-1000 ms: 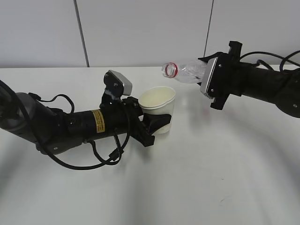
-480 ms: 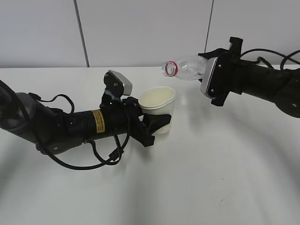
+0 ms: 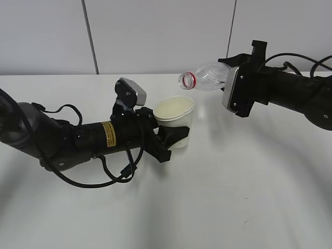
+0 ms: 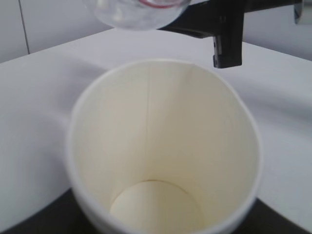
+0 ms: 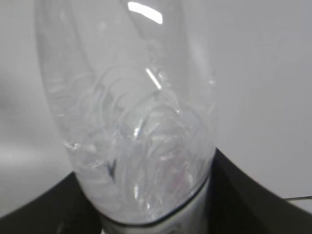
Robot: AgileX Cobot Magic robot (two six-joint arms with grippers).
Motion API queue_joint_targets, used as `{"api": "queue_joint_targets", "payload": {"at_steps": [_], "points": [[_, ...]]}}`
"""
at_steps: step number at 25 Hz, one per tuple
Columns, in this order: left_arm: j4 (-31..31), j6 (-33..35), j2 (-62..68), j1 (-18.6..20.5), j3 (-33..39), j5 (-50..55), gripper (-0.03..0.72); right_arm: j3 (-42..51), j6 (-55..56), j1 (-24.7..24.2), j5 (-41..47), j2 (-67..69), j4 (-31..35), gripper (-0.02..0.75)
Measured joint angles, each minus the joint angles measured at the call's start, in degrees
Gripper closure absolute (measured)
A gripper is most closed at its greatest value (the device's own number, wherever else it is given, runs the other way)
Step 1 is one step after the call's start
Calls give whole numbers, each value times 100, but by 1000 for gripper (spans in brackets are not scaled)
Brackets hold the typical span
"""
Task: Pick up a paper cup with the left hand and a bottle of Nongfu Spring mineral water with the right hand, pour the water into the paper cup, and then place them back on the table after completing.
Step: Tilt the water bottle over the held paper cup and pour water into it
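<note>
A white paper cup [image 3: 176, 118] stands upright, just above the table [image 3: 233, 197], and my left gripper [image 3: 174, 136] is shut on its lower wall. The left wrist view looks at a slant into the cup [image 4: 161, 146]; I cannot tell whether water lies in its pale bottom. My right gripper [image 3: 221, 74] is shut on the clear bottle [image 3: 205, 77], which lies almost level in the air. Its open mouth with the red ring [image 3: 187, 79] points left, above and just right of the cup's rim. No stream shows. The bottle [image 5: 131, 122] fills the right wrist view between black fingers [image 5: 253, 195].
The left arm with its yellow sticker [image 3: 108, 134] lies low across the table's left side, with cables looping beside it. The right arm [image 3: 290, 93] reaches in from the right at bottle height. A grey panelled wall [image 3: 155, 31] stands behind the table.
The right gripper has risen slightly and rolled, lifting the bottle's rear end, so the mouth points a little more downward. The left arm and cup have not moved.
</note>
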Motion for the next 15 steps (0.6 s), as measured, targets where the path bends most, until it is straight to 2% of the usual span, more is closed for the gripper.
{"api": "queue_joint_targets", "payload": {"at_steps": [15], "points": [[0, 0, 0, 0, 0, 2, 314, 0, -520, 0, -205, 0, 10, 342]]}}
